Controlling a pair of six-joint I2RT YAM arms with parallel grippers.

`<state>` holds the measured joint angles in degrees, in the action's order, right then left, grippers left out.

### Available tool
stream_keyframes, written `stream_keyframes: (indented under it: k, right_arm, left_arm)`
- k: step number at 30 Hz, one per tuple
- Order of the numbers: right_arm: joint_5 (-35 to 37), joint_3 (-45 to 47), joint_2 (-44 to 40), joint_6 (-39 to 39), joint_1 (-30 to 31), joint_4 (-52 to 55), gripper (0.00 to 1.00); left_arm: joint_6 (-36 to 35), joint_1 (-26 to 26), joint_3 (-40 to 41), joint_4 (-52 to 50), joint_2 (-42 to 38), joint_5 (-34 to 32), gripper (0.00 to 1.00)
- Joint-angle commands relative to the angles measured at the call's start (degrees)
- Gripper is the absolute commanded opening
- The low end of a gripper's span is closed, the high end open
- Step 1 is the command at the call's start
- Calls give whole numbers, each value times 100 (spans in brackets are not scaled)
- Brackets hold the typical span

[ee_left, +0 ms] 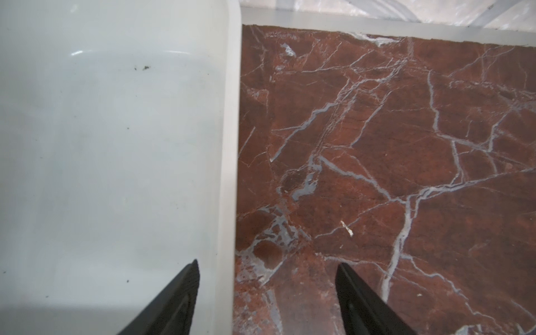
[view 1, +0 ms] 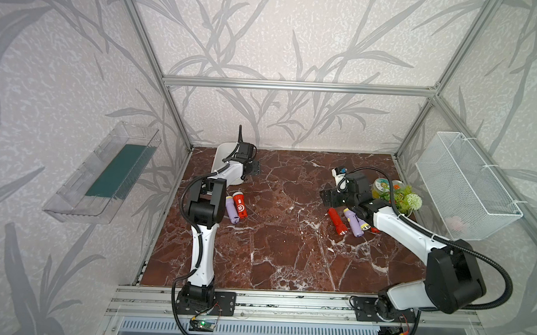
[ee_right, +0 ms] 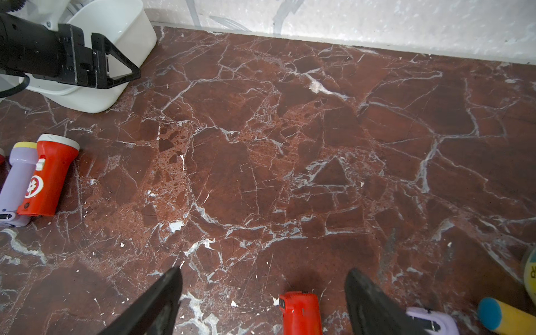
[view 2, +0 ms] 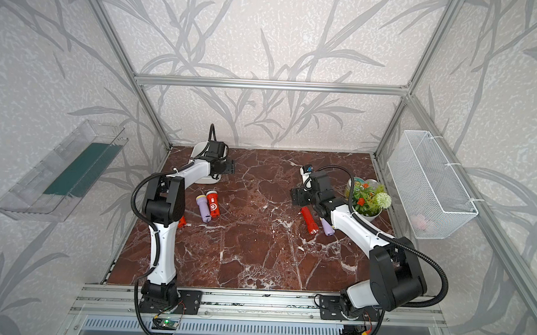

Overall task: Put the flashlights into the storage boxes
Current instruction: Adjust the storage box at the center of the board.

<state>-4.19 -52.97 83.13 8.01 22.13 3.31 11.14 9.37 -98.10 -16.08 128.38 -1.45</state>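
The white storage box (view 1: 221,155) stands at the table's back left. My left gripper (ee_left: 266,264) hangs open and empty across the box's long rim (ee_left: 230,145), one finger over the inside and one over the table. A lavender flashlight (view 1: 231,211) and a red flashlight (view 1: 240,206) lie side by side in front of the box. On the right lie another red flashlight (view 1: 337,221) and a lavender one (view 1: 354,224). My right gripper (ee_right: 264,272) is open well above the table. The tail of that red flashlight (ee_right: 300,314) lies on the table below its fingers, not gripped.
A potted plant (view 1: 404,200) and a round tin (view 1: 382,186) stand behind my right arm. A yellow cylinder with a blue end (ee_right: 499,316) lies by the right flashlights. A wire basket (view 1: 465,189) hangs on the right wall and a clear tray (view 1: 105,173) on the left.
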Motion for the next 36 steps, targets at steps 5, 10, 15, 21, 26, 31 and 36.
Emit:
stream_keyframes:
  k: [5, 10, 15, 21, 26, 31, 36]
  right_arm:
    - [-190, 88, -14, 52, 28, -4, 88]
    - [-151, 172, -146, 48, 28, 30, 88]
    - [-98, 260, -283, 53, 28, 52, 88]
    - [-78, 329, -418, 63, 28, 95, 88]
    - [13, 399, -580, 50, 28, 192, 88]
    - [176, 582, -833, 21, 19, 162, 88]
    - [214, 702, -1103, -10, 11, 227, 88]
  left_arm:
    - [-49, 13, -370, -366, 184, 90, 35]
    - [38, 27, -426, -387, 162, 250, 26]
    - [156, 104, -444, -350, 98, 415, 25]
    - [265, 303, -593, -363, 127, 558, 25]
    - [510, 515, -799, -370, 197, 785, 25]
    - [779, 764, -920, -295, 240, 945, 25]
    - [685, 991, -1106, -603, 282, 611, 26]
